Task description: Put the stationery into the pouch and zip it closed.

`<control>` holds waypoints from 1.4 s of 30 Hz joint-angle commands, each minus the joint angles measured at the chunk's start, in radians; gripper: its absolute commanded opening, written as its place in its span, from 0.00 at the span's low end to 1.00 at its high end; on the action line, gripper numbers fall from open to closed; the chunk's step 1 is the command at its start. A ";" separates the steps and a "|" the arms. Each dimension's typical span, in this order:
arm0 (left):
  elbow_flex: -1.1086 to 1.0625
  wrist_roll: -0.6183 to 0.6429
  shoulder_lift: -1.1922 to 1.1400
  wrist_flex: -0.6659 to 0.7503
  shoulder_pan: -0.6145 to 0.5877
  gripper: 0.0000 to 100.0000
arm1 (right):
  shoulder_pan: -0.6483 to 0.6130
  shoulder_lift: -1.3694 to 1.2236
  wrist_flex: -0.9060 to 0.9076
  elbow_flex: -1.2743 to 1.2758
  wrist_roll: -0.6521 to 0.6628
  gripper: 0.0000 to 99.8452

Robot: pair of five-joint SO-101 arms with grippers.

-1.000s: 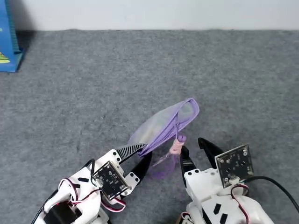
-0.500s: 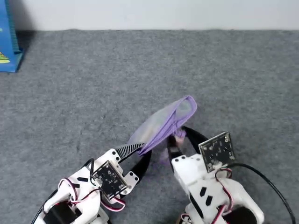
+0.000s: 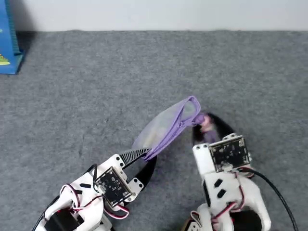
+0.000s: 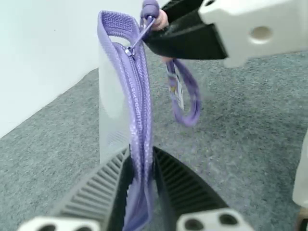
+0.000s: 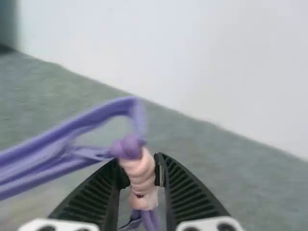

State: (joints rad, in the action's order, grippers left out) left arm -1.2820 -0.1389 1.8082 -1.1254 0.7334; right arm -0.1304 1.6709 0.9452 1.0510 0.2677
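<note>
A translucent purple pouch (image 3: 166,127) hangs lifted off the grey mat, stretched between both arms. My left gripper (image 4: 140,166) is shut on its near end along the purple zipper band (image 4: 138,96). My right gripper (image 5: 138,175) is shut on the pink zipper pull (image 5: 139,178), which carries a purple bead and cord. In the high view the right gripper (image 3: 208,126) sits at the pouch's far end, with the pull (image 3: 208,122) between its fingers. A purple wrist loop (image 4: 185,98) dangles below the pull. The zipper looks drawn along most of the band.
A blue box (image 3: 8,41) stands at the mat's far left edge against the white wall. Grey mat (image 3: 96,77) lies bare around the pouch.
My right gripper closed on the zipper pull and travelled along the pouch from near its middle to the far end. The left arm kept still, holding the near end.
</note>
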 commanded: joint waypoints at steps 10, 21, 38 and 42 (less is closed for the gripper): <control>0.002 0.011 0.008 -0.018 -0.009 0.01 | 0.232 -0.021 -0.453 0.258 0.146 0.01; 0.004 0.009 0.008 -0.015 -0.009 0.01 | 0.278 -0.010 -0.444 0.261 0.149 0.01; 0.005 0.101 0.008 0.150 -0.011 0.16 | -0.056 0.061 0.044 0.017 -0.008 0.01; 0.002 0.103 0.002 0.178 -0.011 0.16 | -0.077 0.137 0.107 0.017 -0.006 0.01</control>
State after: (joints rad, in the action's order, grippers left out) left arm -1.2850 -0.0483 1.8052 -0.9858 0.7304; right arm -0.1903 1.7614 1.0203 1.1324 0.2739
